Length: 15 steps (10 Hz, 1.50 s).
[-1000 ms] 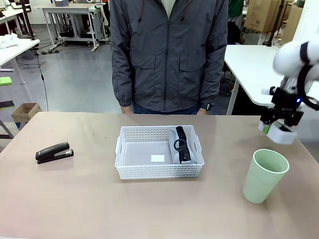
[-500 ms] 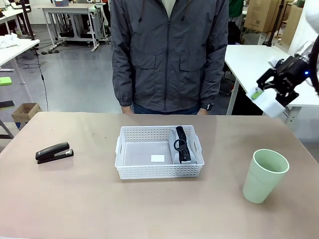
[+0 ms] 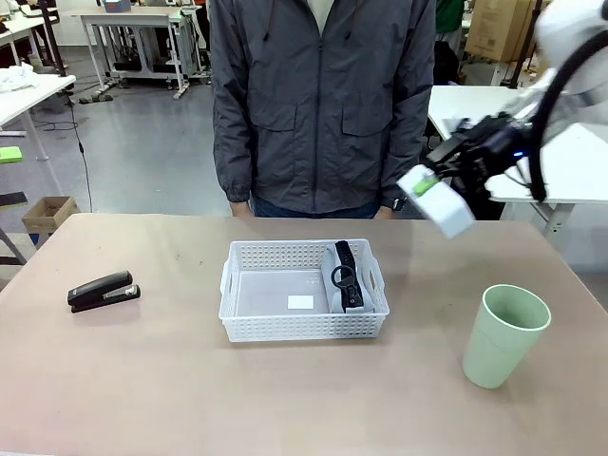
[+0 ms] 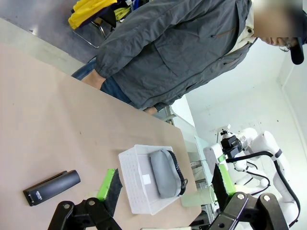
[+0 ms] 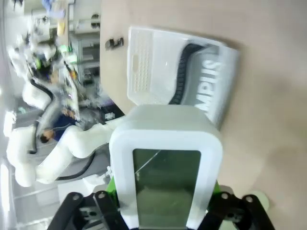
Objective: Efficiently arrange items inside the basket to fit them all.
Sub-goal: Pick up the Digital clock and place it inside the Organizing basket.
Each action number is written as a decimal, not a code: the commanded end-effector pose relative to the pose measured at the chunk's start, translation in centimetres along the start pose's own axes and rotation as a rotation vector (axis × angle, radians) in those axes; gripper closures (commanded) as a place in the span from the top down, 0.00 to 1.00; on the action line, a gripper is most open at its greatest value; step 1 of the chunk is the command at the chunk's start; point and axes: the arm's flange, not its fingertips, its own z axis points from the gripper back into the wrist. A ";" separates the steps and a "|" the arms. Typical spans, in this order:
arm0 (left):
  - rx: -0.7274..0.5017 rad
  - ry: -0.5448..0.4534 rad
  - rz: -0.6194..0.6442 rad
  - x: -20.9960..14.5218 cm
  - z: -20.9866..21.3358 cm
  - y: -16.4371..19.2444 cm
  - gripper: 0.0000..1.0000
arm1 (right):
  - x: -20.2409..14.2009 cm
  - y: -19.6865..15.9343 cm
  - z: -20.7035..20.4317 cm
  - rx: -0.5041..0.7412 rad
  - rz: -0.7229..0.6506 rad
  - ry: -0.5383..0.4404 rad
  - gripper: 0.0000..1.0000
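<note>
My right gripper point(image 3: 439, 185) is shut on the white rectangular box point(image 3: 436, 202), tilted in the air to the upper right of the white perforated basket point(image 3: 304, 328). In the right wrist view the box point(image 5: 167, 143) stands between my right gripper's point(image 5: 165, 191) jaws, with the basket point(image 5: 146, 62) beyond it. A grey pouch point(image 3: 340, 280) with a black strap and ring lies along the basket's right side. The black stapler point(image 3: 103, 291) rests on the table at far left. At the right front stands the pale green cup point(image 3: 504, 335). My left gripper point(image 4: 165, 184) is open, far to the left of the stapler point(image 4: 50, 187) and basket point(image 4: 130, 175).
A person in a grey jacket point(image 3: 323, 104) stands at the table's far edge, right behind the basket, arms hanging down. The basket's left half holds just a small white label point(image 3: 300, 302). Bare tabletop point(image 3: 171, 380) lies between stapler and basket.
My right arm has lifted the white box from low beside the cup and carried it up and leftward, toward the basket. The other things have stayed put.
</note>
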 end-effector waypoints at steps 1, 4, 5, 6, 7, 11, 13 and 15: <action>-0.009 -0.001 -0.008 -0.1 0.0 -0.1 1.00 | 0.3 1.1 -2.6 -0.096 0.164 -0.080 0.00; -0.009 -0.001 -0.008 -0.1 0.0 -0.1 1.00 | 0.5 1.9 -2.4 -0.044 0.080 -0.011 0.00; -0.009 -0.001 -0.008 -0.1 0.0 -0.1 1.00 | 0.5 1.9 -2.4 -0.044 0.080 -0.011 0.00; -0.009 -0.001 -0.008 -0.1 0.0 -0.1 1.00 | 0.5 1.9 -2.4 -0.044 0.080 -0.011 0.00; -0.009 -0.001 -0.008 -0.1 0.0 -0.1 1.00 | 0.5 1.9 -2.4 -0.044 0.080 -0.011 0.00; -0.009 -0.001 -0.008 -0.1 0.0 -0.1 1.00 | 2.3 10.4 -7.7 -0.503 0.064 -0.091 0.78; -0.009 -0.001 -0.008 -0.1 0.0 -0.1 1.00 | 3.0 15.1 -13.1 -0.557 0.217 0.024 0.78; -0.009 -0.001 -0.008 -0.1 0.0 -0.1 1.00 | 2.8 18.0 -18.8 -0.671 0.234 0.013 0.78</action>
